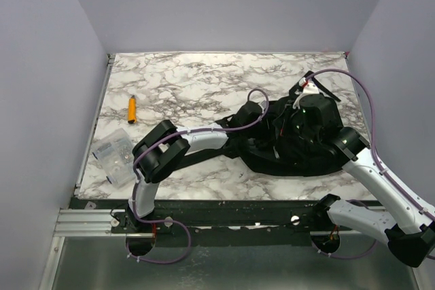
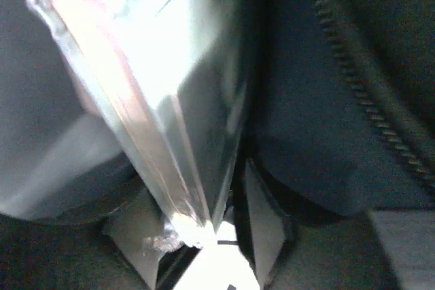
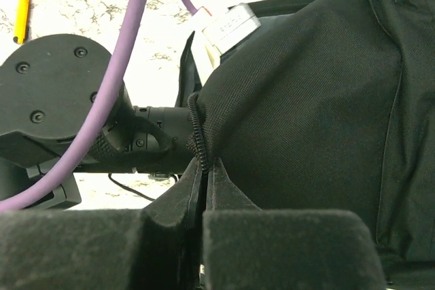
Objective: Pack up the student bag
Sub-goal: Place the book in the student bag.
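The right fingers point(image 3: 175, 203) are pinched shut on the zippered rim of the student bag point(image 3: 306, 100), which lies on the counter point(image 1: 204, 79) just ahead of them. The left fingers point(image 2: 266, 236) sit at its opening with a glossy flat item point(image 2: 170, 100) between them; whether they are clamping it I cannot tell

The surface point(image 1: 204, 79) before me is white marble-patterned with grey veins. On its left side lies an orange pen point(image 1: 132, 109). Nearer to me, by the left edge and apart from the pen, a clear plastic case point(image 1: 115, 157) lies flat. The black student bag point(image 1: 272, 159) sprawls right of centre.
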Robot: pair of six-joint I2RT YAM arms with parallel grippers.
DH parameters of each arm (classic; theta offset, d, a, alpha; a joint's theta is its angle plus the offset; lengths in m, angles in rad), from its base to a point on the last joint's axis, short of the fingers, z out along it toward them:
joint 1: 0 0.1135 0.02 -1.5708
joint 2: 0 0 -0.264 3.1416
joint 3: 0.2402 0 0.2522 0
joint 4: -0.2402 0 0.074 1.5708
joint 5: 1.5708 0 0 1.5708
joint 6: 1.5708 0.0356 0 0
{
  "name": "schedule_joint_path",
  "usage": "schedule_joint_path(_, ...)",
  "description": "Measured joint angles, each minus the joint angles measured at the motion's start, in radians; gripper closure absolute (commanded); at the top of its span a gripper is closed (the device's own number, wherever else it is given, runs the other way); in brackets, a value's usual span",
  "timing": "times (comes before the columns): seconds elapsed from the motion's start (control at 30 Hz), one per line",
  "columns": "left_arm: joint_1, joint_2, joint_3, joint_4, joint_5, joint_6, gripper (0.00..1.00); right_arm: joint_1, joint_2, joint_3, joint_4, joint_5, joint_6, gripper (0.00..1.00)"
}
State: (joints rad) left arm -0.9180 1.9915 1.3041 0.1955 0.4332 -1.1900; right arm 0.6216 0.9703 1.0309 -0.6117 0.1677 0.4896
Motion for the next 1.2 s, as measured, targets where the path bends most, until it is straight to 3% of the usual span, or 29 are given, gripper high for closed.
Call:
schedule_joint_path(0.1,0.018,-0.021,-0.067,-0.016,-0.001,0.021,0.43,0.0,0.0,-0.002,-0.001,0.003,0.0,1.0)
schedule_joint_path(0.23,0.056,-0.075,-0.163,-0.029,-0.008,0.052,0.59,0.0,0.0,-0.002,-0.01,0.012,0.0,1.0)
schedule_joint_path(0.37,0.079,-0.118,-0.182,-0.017,-0.007,0.087,0.66,0.0,-0.007,-0.002,-0.012,0.016,0.0,1.0)
schedule_joint_path(0.53,0.078,-0.109,-0.141,-0.005,0.013,0.104,0.65,0.0,-0.009,-0.002,-0.012,0.015,0.004,1.0)
schedule_joint_path(0.67,0.077,-0.101,-0.112,0.019,0.015,0.099,0.44,0.0,-0.009,-0.002,-0.013,0.014,0.008,1.0)
schedule_joint_path(0.73,0.073,-0.126,-0.154,0.029,-0.029,0.099,0.39,0.0,-0.009,-0.002,-0.013,0.014,0.008,1.0)
schedule_joint_path(0.83,0.067,-0.185,-0.237,0.008,-0.102,0.093,0.38,0.0,-0.009,-0.002,-0.013,0.014,0.008,1.0)
schedule_joint_path(0.97,0.064,-0.187,-0.24,-0.023,-0.154,0.072,0.39,0.0,-0.008,-0.002,-0.012,0.013,0.008,1.0)
schedule_joint_path(1.2,0.05,-0.089,-0.097,-0.103,-0.21,0.045,0.47,0.0,-0.002,-0.002,-0.011,-0.01,0.014,0.99)
